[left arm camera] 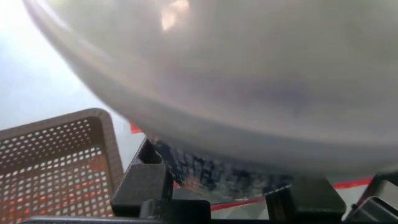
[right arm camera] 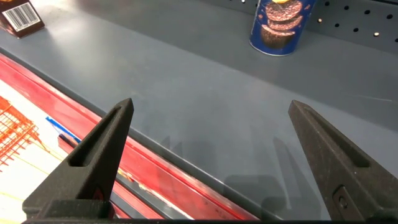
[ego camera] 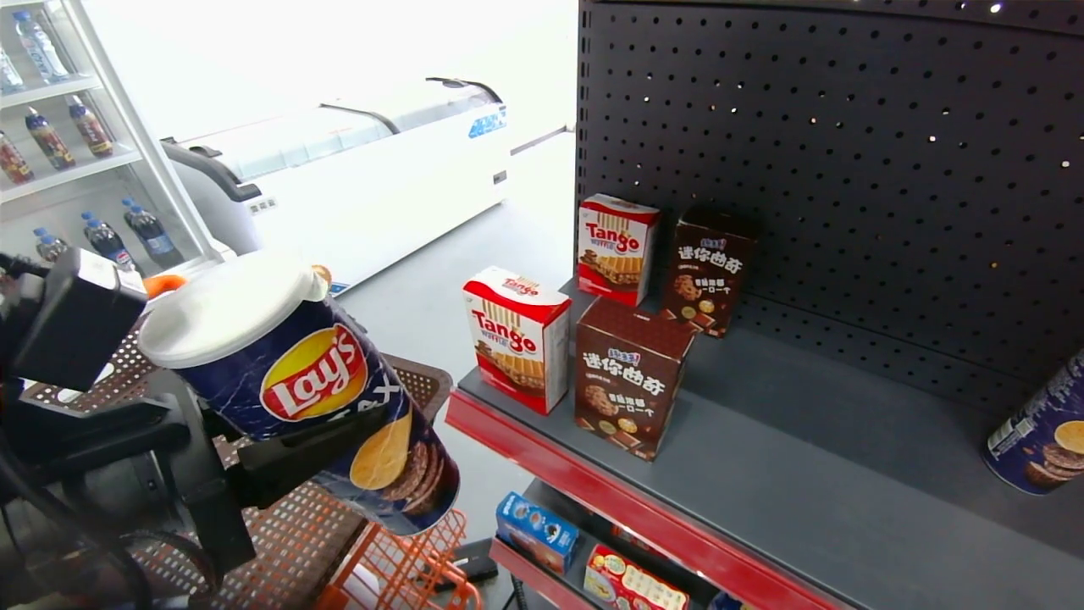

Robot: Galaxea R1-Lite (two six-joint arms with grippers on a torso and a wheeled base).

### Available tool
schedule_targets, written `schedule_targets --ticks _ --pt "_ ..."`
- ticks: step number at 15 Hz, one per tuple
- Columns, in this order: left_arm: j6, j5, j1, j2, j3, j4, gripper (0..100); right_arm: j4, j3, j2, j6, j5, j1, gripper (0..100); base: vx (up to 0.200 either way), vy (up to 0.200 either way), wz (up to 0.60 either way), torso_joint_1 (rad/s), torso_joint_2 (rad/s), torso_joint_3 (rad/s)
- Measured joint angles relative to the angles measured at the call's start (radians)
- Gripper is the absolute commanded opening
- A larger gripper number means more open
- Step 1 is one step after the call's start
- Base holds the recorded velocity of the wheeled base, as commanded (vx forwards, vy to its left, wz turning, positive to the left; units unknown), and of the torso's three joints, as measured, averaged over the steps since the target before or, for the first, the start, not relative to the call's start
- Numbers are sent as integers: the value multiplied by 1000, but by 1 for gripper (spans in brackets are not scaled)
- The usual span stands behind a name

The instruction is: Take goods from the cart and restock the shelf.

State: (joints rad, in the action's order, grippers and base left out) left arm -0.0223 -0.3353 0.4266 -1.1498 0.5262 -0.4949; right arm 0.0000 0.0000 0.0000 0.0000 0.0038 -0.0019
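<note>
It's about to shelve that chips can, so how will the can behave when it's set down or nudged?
The chips can is a tall, narrow cylinder, so it probably tips easily if nudged, and would roll once on its side. It looks stiff: the left gripper holds it tilted with no visible denting. Likely light for its size, being chips.

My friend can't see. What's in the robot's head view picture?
The left pincer grips a tilted blue chip can with a white lid above the orange cart. Beside it, a grey shelf carries two red wafer boxes and two brown cookie boxes, plus another blue can at its right edge.
</note>
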Motion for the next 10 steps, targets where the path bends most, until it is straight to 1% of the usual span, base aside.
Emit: schedule_targets --ticks 1,2,4,7,8,10 --pt "-1 -21 -1 -3 8 0 0 0 0 0 0 4 0 100 0 0 0 0 0 0" --pt "-9 -44 0 -7 13 1 0 0 0 0 -1 6 0 100 0 0 0 0 0 0" --pt "-32 -59 7 -20 14 1 0 0 -1 0 -1 7 1 100 0 0 0 0 0 0" --pt "-112 -83 13 -71 27 -1 0 0 -1 0 -1 7 0 100 0 0 0 0 0 0" --pt "-123 -89 13 -86 32 -1 0 0 -1 0 -1 7 0 100 0 0 0 0 0 0" --pt "-127 -96 14 -113 53 -2 0 0 0 0 -1 7 0 100 0 0 0 0 0 0"
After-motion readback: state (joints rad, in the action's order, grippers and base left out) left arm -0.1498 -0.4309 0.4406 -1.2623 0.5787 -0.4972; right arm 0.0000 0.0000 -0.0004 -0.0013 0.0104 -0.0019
